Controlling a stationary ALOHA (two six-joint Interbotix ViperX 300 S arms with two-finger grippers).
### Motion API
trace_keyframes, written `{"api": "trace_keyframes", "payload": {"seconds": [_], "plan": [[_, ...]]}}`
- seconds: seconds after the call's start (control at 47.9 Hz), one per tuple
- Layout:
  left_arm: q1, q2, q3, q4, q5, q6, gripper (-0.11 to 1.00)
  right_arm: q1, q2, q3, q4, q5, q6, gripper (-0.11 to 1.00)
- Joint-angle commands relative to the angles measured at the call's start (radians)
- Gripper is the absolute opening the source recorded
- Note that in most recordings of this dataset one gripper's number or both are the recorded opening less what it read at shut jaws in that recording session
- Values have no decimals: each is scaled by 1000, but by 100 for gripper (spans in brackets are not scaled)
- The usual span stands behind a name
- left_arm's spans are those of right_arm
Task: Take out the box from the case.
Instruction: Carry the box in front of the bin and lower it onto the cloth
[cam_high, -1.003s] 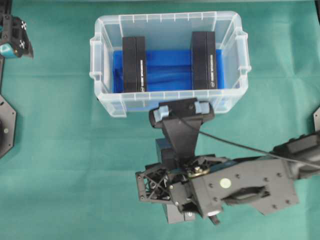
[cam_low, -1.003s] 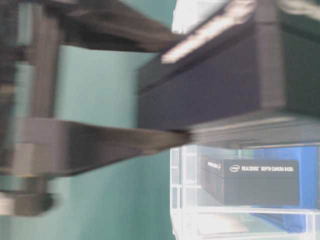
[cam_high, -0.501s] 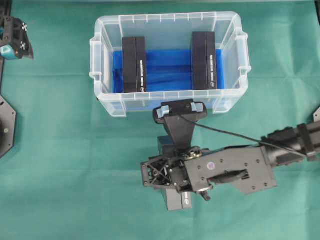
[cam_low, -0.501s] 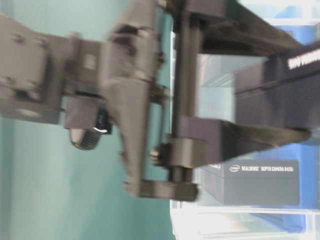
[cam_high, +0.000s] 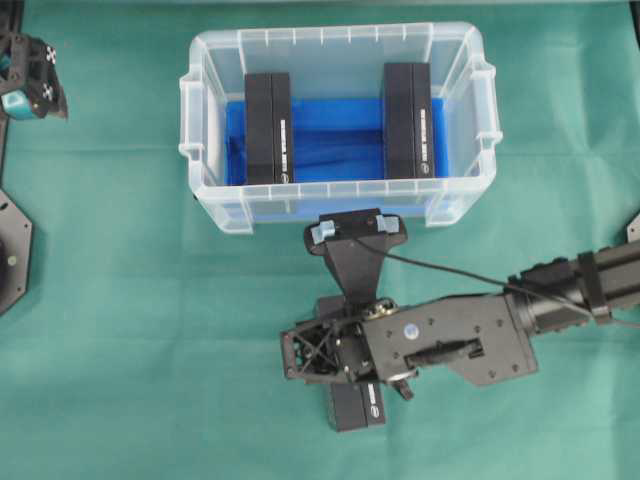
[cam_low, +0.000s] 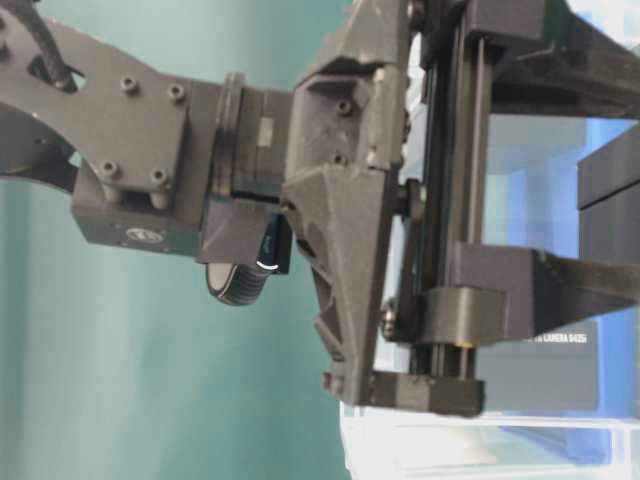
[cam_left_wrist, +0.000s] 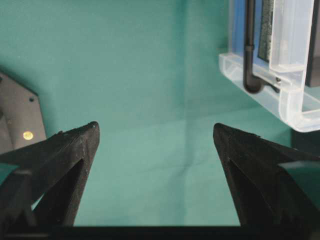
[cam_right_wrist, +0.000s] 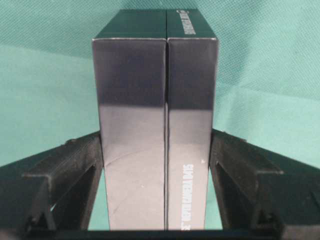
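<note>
The case (cam_high: 335, 35), a clear bin with a blue floor, stands at the back of the green cloth. Two black boxes stand in it, one left (cam_high: 268, 128) and one right (cam_high: 408, 120). A third black box (cam_high: 355, 408) is outside the case, in front of it, low over the cloth. My right gripper (cam_right_wrist: 156, 137) is shut on this box (cam_right_wrist: 155, 100), a finger pressed against each long side. I cannot tell whether the box touches the cloth. My left gripper (cam_left_wrist: 156, 131) is open and holds nothing. It hangs over bare cloth at the far left (cam_high: 25, 75).
The right arm (cam_high: 560, 285) reaches in from the right edge, its cable crossing above the cloth. A black base plate (cam_high: 12, 255) sits at the left edge. A corner of the case rim (cam_left_wrist: 295, 107) shows to the right of the left gripper.
The right arm has come down towards the cloth with the box and shifted slightly towards the front edge. The left gripper and the two boxes in the case have stayed put.
</note>
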Motion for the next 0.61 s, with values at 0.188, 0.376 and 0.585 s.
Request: {"api": "trace_keyframes", "payload": {"seconds": [0.188,0.376,0.585], "plan": [[-2,-3,-11,3,-3,0,96,-6,-26,-17,-6,-6,0,68],[-2,-8,-9,3,-3,0,96,-6,-26,-17,-6,-3,0,68],[-2,-9,-8,3,-3,0,96,-6,-29,-15,-11,2,5,68]]}}
